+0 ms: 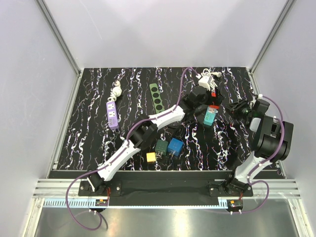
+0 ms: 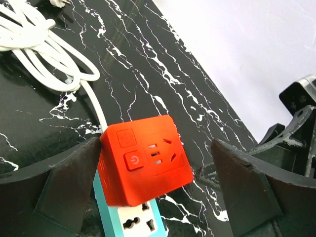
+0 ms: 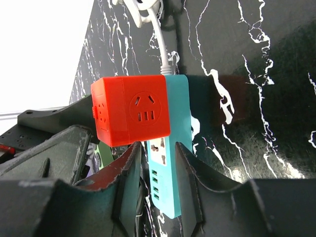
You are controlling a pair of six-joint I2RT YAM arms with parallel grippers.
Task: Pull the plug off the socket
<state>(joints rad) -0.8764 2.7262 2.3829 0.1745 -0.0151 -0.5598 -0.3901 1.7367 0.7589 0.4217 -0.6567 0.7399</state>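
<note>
A red cube plug (image 2: 145, 158) sits in the white socket face of a teal power strip (image 2: 140, 222), and a white cord runs from it. My left gripper (image 2: 158, 195) is open and straddles the red cube. Its left finger (image 2: 64, 187) is against the cube's side and its right finger (image 2: 252, 187) stands well apart. In the right wrist view my right gripper (image 3: 158, 148) is open with a narrow gap. It points at the free end of the teal strip (image 3: 173, 163), which shows between its fingers below the red cube (image 3: 131, 108). I cannot tell if they touch.
A coiled white cable (image 1: 209, 76) lies at the back. A green strip (image 1: 157, 97) and a purple strip (image 1: 113, 114) lie to the left. Green (image 1: 161, 146), blue (image 1: 175, 146) and yellow (image 1: 150, 157) cubes sit near the front middle.
</note>
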